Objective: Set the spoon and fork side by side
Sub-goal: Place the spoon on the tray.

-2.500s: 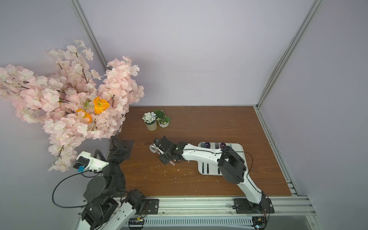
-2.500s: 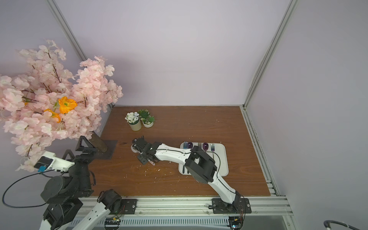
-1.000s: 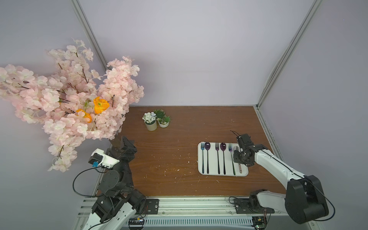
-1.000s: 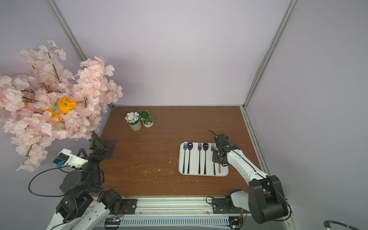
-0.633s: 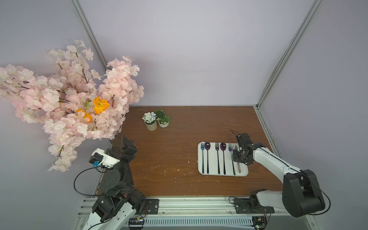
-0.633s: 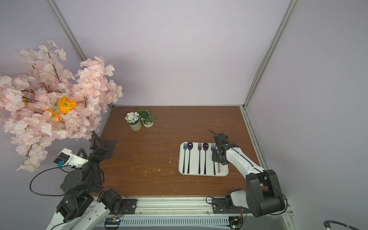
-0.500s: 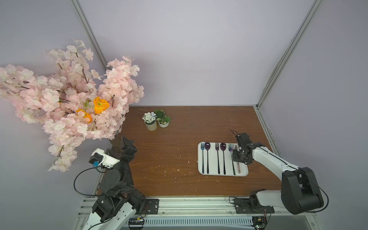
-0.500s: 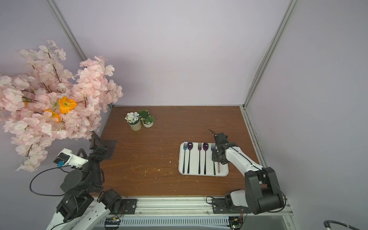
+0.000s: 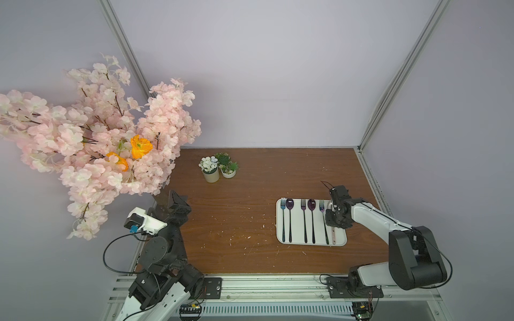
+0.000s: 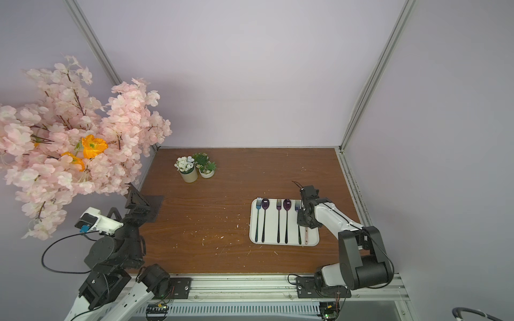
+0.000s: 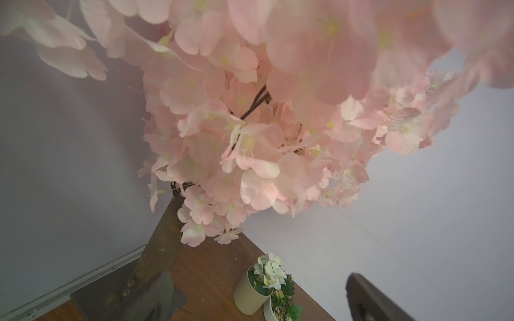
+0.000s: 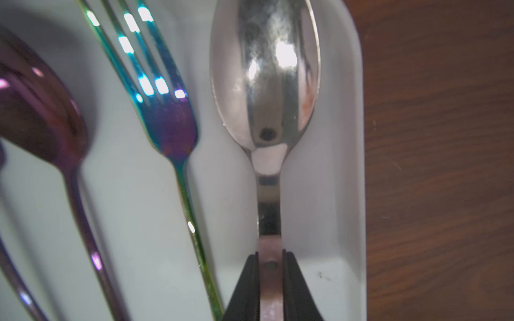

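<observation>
- The silver spoon [image 12: 265, 83] is gleaming as polished, mirror-bright metal, while its handle [image 12: 269, 280] is looking duller and pinkish
- The fork [image 12: 167, 116] beside it is shimmering with a glossy rainbow metal finish
- The purple spoon [image 12: 39, 116] is shining as smooth tinted metal
- The white tray [image 12: 328, 194] is looking like smooth, satin plastic
- The table [image 12: 439, 166] is showing matt brown wood grain
- The right gripper [image 12: 271, 259] fingers [image 12: 243, 289] are looking like matt black plastic
- The blossom petals [image 11: 250, 155] are looking like soft cloth
- The tree trunk [image 11: 164, 236] is looking rough and rust-brown, its base plate [image 11: 105, 300] showing dull grey metal
- The cream pot [image 11: 247, 294] is looking smooth and matt
</observation>
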`<action>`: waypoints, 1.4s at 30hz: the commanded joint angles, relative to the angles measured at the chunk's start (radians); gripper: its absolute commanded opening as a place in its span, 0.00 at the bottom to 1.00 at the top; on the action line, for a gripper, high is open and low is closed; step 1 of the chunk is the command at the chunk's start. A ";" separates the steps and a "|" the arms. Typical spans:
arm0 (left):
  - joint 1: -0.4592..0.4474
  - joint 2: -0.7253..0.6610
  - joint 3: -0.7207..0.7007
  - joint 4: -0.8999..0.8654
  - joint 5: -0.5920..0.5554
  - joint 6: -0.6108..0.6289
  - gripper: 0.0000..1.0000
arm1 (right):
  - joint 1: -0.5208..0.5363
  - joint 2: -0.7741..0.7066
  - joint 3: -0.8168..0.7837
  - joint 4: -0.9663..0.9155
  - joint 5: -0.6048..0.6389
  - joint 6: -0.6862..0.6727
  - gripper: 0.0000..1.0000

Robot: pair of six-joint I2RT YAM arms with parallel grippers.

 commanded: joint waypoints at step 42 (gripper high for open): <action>0.010 0.198 -0.005 -0.037 0.118 -0.166 1.00 | -0.007 -0.247 0.026 -0.080 0.139 0.078 0.99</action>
